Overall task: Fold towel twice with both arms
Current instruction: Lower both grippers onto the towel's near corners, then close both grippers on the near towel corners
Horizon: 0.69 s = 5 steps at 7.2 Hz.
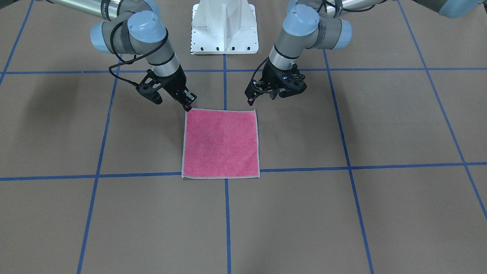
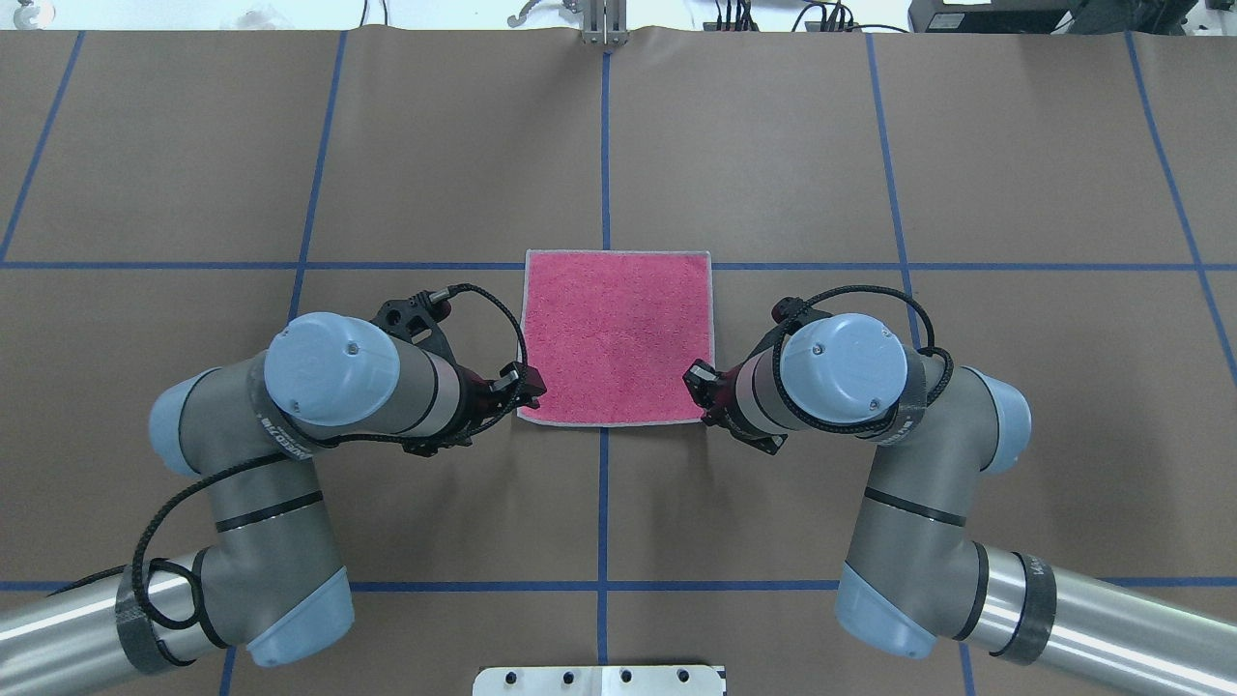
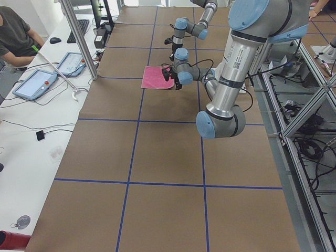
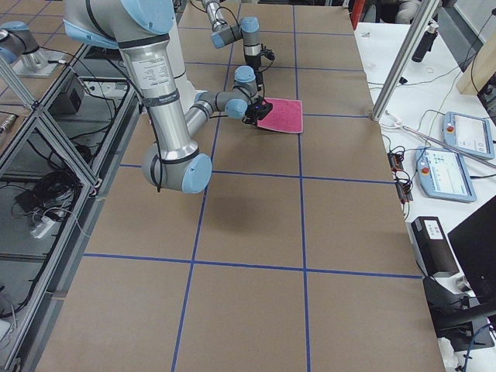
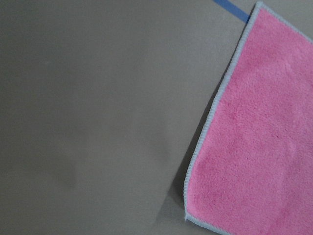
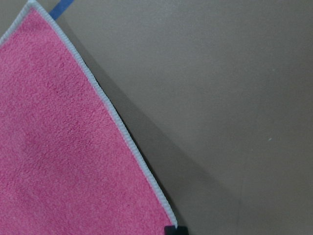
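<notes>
**Operator:** What is in front of me?

**Spotter:** You have the brown table [image 2: 966, 435], ruled into squares by blue tape lines [image 2: 603, 145]. Your left arm [image 2: 290, 435] and right arm [image 2: 908, 503] both reach in over it, elbows bent, wrists turned toward each other.

**Operator:** And the towel?

**Spotter:** Your towel [image 2: 617, 338] lies spread out at the table's middle, pink face up, with light grey edging all round. It straddles the centre tape line, and its far edge runs along a cross line.

**Operator:** The pincers?

**Spotter:** Your left pincer [image 2: 527, 387] sits low, just beside the towel's robot-side corner on the left. Your right pincer [image 2: 694, 375] is at the robot-side corner on the right. In your right wrist view, one black fingertip [image 6: 177, 230] touches that corner's edging. Your left pincer's fingers are parted wide, and your right pincer's fingers are closed.
</notes>
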Each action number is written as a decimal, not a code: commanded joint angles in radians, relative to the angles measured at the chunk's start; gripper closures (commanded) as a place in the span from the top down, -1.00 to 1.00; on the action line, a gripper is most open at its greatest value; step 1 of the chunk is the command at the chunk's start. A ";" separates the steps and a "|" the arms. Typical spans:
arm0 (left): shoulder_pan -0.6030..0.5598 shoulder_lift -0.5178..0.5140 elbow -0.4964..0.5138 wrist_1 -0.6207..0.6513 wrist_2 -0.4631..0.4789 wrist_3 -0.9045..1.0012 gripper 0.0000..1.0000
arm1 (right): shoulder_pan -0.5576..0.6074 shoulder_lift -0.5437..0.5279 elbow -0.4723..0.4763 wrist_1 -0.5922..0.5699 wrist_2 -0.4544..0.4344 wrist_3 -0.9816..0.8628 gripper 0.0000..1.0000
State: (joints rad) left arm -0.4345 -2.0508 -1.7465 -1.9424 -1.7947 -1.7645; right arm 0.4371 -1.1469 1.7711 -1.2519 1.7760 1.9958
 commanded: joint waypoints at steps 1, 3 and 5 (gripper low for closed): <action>0.007 -0.019 0.045 -0.003 0.009 0.008 0.66 | -0.001 -0.001 0.001 0.000 0.000 0.000 -1.00; 0.007 -0.020 0.051 -0.004 0.011 0.011 0.43 | -0.001 -0.001 -0.001 0.000 0.000 0.000 -1.00; 0.008 -0.022 0.053 -0.007 0.008 0.011 0.24 | -0.001 -0.001 -0.001 0.000 0.000 0.000 -1.00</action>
State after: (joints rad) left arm -0.4275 -2.0716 -1.6949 -1.9479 -1.7856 -1.7536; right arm 0.4357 -1.1474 1.7704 -1.2517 1.7764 1.9957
